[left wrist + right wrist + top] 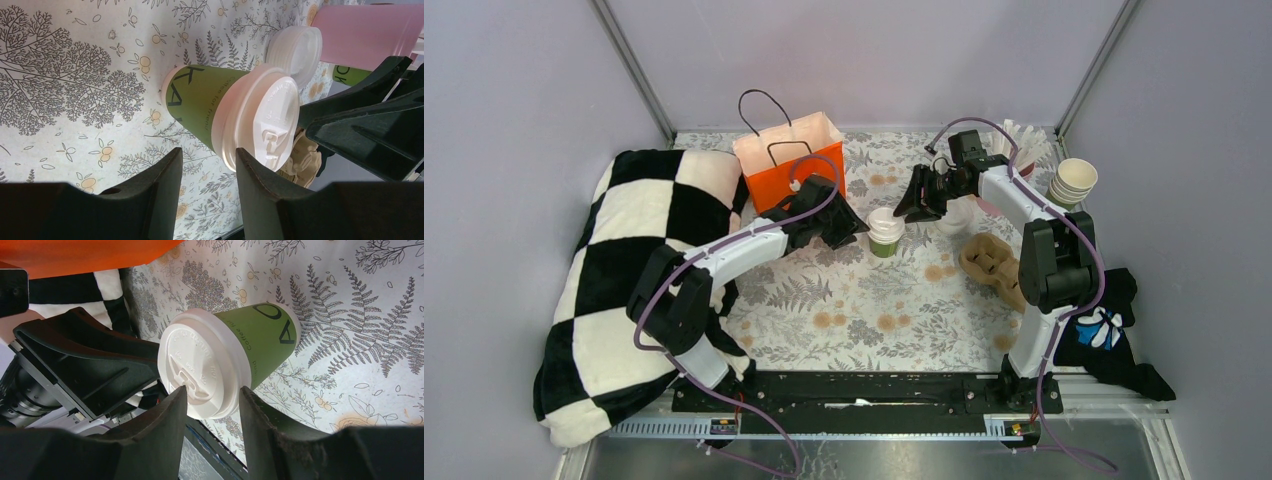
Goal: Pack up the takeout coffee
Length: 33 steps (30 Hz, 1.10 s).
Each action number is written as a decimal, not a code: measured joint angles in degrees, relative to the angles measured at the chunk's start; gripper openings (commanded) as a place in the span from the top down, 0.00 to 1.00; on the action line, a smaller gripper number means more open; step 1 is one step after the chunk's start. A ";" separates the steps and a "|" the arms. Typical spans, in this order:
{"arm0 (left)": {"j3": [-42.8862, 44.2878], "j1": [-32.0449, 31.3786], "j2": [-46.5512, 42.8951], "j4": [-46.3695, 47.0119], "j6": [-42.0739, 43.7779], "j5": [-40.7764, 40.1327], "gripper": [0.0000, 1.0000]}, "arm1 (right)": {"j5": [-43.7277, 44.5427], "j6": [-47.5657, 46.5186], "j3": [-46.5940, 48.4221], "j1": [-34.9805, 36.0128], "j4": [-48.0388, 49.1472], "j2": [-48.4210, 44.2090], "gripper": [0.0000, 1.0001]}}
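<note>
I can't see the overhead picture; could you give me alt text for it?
A lidded green takeout coffee stands on a fern-print table between two robot arms, the left tool and right tool pointing at it from either side, neither holding it. Behind it stands an orange bag; a brown cup carrier lies to its right, a checkered blanket far left.

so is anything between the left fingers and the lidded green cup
nothing visible: the open left fingers face the small green paper cup with white plastic lid, only bare floral tablecloth between them
</note>
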 measured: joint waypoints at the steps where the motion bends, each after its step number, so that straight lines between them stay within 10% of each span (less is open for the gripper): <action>1: 0.02 0.02 0.04 -0.02 0.00 0.00 0.51 | 0.00 -0.02 0.00 0.00 0.00 0.00 0.51; 33: -1.01 0.00 0.04 -1.33 2.51 0.61 0.55 | 2.03 -0.83 -1.25 0.66 -0.46 0.00 0.53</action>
